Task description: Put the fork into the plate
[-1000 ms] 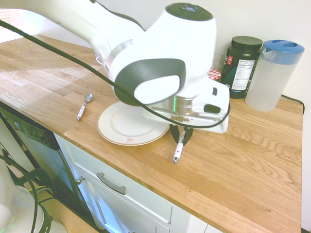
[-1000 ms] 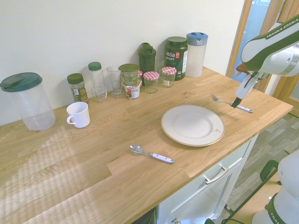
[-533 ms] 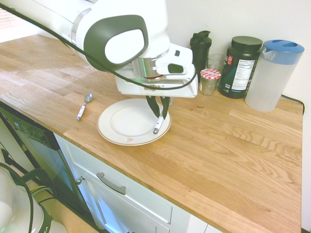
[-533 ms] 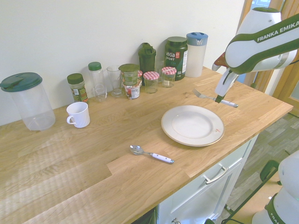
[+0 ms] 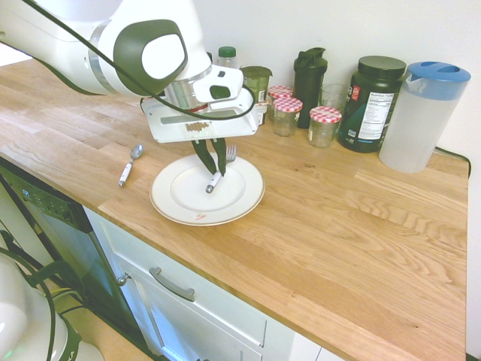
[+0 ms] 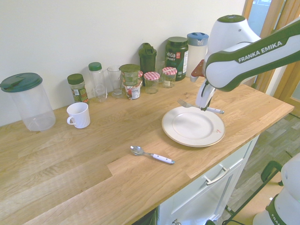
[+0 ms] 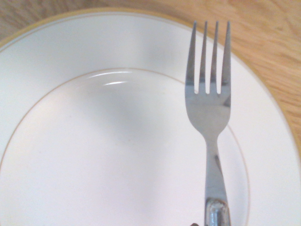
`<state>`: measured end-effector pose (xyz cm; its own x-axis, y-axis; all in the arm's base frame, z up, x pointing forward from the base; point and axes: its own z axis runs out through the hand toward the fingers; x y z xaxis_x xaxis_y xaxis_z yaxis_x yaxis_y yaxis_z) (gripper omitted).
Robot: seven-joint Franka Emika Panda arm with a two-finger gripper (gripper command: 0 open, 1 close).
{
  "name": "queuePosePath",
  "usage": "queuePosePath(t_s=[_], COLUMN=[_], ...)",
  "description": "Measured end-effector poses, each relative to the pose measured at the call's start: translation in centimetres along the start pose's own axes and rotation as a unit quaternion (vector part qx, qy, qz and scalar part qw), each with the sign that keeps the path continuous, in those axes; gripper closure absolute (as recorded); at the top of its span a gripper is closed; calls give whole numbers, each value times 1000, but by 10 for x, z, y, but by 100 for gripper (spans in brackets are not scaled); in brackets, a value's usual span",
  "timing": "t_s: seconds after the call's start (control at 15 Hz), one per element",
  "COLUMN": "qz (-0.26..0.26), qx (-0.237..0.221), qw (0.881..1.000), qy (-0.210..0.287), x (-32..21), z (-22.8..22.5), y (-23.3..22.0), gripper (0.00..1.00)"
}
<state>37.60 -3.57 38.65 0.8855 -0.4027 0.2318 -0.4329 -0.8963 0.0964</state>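
Fork (image 5: 216, 179) in first exterior view: clamped in gripper (image 5: 213, 176), closed tight on it, held over white dinner plate (image 5: 208, 189). Teaspoon (image 5: 130, 165) lying on wooden tabletop (image 5: 338, 226), beside plate.

Second exterior view: held clear above tabletop, near plate's edge; handle pointing toward robot base side. White mug (image 6: 78, 115) standing near lidded plastic pitcher (image 6: 29, 101).

Wrist view: four metal tines seen against plate rim, tips reaching toward its gold-coloured edge; metal end of handle just visible.
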Motion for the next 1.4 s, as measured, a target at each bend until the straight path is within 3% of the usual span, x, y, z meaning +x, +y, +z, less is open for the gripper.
queuePosePath(t_s=[1.07,1.13,1.4], qz=[-1,0,-5], qx=[-23,-23,-36], qw=[999,999,999], qy=[-28,-31,-34], x=[10,11,10], z=[29,31,33], y=[-12,-11,-10], gripper=[100,0,0])
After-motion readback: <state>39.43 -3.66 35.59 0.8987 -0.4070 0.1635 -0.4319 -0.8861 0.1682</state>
